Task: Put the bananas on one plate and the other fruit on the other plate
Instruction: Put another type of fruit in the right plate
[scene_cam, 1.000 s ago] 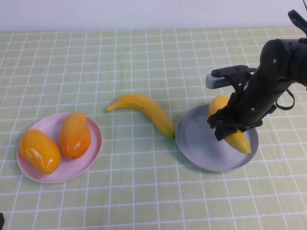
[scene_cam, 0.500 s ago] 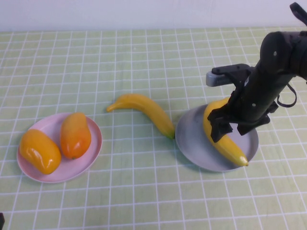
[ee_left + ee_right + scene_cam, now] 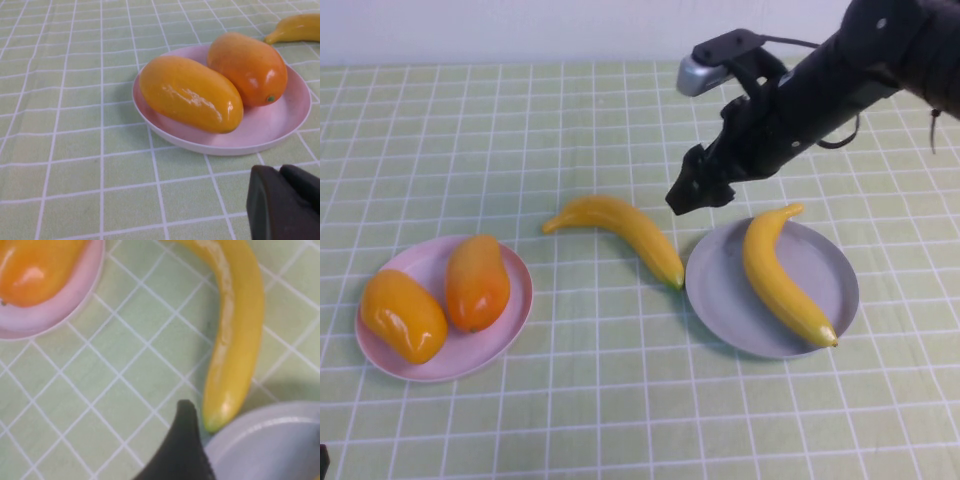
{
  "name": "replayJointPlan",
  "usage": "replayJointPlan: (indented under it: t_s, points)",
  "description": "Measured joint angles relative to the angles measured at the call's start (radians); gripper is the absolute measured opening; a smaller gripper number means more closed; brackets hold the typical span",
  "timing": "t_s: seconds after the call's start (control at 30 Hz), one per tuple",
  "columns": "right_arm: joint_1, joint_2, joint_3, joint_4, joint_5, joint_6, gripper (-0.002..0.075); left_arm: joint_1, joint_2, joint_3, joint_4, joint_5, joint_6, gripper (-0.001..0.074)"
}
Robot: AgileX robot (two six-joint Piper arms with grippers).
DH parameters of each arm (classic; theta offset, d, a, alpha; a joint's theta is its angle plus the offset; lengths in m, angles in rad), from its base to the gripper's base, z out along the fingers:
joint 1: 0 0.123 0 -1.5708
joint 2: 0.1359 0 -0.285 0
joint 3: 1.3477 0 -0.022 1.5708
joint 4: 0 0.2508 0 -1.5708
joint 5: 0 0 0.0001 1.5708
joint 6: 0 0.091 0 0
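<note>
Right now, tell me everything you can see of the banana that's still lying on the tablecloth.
The loose banana is long, curved and glossy yellow, with a greenish-dark tip. It lies flat on the green checked tablecloth between the pink plate and the grey-blue plate, its tip against or just short of the grey-blue plate's rim. Nothing grips it: the right gripper hovers above its plate end, and the left gripper sits near the pink plate.
</note>
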Motion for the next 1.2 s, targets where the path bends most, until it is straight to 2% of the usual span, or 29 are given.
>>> replayJointPlan:
  t_s: [0.33, 0.53, 0.77, 0.87, 1.07, 1.2]
  points:
    - [0.105, 0.242, -0.225, -0.073, 0.007, -0.045, 0.0548, 0.000, 0.000, 0.000, 0.000, 0.000, 0.000, 0.0004]
    - [0.125, 0.328, -0.327, -0.140, -0.016, -0.013, 0.0548, 0.000, 0.000, 0.000, 0.000, 0.000, 0.000, 0.0004]
    - [0.125, 0.395, -0.347, -0.171, -0.035, -0.004, 0.0543, 0.000, 0.000, 0.000, 0.000, 0.000, 0.000, 0.0004]
    - [0.125, 0.407, -0.347, -0.177, -0.038, 0.017, 0.0501, 0.000, 0.000, 0.000, 0.000, 0.000, 0.000, 0.0004]
    - [0.125, 0.407, -0.348, -0.189, -0.042, 0.075, 0.0310, 0.000, 0.000, 0.000, 0.000, 0.000, 0.000, 0.0004]
    - [0.125, 0.407, -0.348, -0.191, -0.043, 0.086, 0.0309, 0.000, 0.000, 0.000, 0.000, 0.000, 0.000, 0.0004]
